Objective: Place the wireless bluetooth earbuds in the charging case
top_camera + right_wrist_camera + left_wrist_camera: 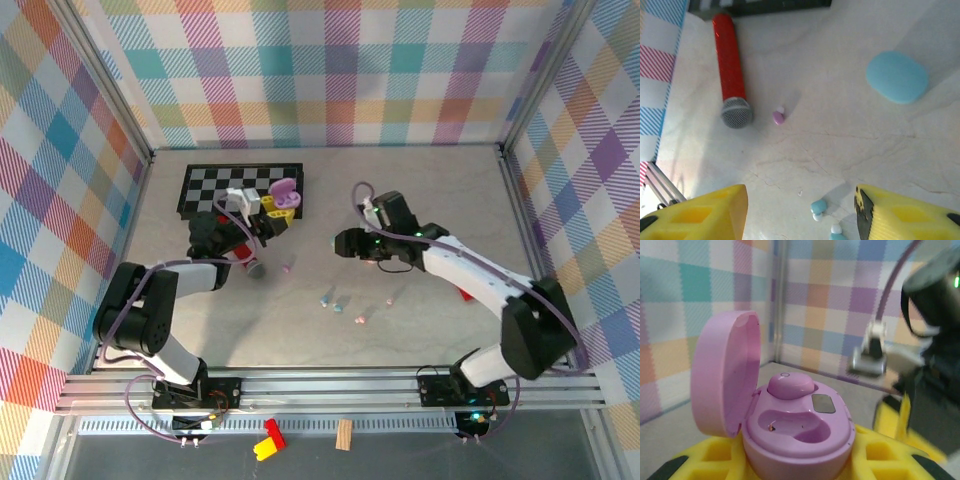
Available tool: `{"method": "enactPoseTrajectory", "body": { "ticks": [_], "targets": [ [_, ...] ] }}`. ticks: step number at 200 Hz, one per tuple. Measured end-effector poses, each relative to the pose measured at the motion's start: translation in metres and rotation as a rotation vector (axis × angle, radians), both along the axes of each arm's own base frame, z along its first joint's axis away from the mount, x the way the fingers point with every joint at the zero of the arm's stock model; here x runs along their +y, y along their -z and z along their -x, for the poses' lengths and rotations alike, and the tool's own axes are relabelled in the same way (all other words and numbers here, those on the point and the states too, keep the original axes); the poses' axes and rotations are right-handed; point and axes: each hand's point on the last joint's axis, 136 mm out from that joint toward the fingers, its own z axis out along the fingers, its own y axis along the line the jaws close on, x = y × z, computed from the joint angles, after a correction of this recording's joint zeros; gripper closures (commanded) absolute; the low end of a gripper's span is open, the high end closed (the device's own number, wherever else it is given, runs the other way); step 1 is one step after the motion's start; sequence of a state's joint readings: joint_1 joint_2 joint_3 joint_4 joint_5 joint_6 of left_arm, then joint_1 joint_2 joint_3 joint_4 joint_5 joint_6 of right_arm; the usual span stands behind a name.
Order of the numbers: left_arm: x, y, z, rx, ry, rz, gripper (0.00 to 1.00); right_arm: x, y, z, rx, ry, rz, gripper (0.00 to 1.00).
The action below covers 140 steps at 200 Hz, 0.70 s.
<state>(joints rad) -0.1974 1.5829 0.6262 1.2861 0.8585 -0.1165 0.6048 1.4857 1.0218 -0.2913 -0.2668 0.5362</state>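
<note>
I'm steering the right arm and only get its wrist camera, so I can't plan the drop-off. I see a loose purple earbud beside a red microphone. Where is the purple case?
Observer: The purple case is clamped in the left gripper, by the right end of the checkered board.
Operator: Is its lid up?
Observer: Yes, the left wrist camera shows the lid standing open.
Operator: Any room inside?
Observer: One earbud already sits in the far socket, and the near socket is empty.
</note>
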Motion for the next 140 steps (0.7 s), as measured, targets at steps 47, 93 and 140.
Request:
{"method": "enactPoseTrajectory", "body": {
  "ticks": [47, 93, 140],
  "targets": [
    [0.032, -0.027, -0.010, -0.044, -0.091, 0.032, 0.72, 0.057, 0.061, 0.004, 0.159, -0.114, 0.009, 0.43],
    [0.048, -0.062, 0.012, -0.119, -0.123, 0.063, 0.72, 0.116, 0.073, -0.022, 0.197, -0.212, -0.054, 0.45],
    [0.058, -0.073, 0.038, -0.132, -0.157, 0.081, 0.71, 0.157, 0.083, -0.048, 0.200, -0.283, -0.066, 0.45]
  ]
}}
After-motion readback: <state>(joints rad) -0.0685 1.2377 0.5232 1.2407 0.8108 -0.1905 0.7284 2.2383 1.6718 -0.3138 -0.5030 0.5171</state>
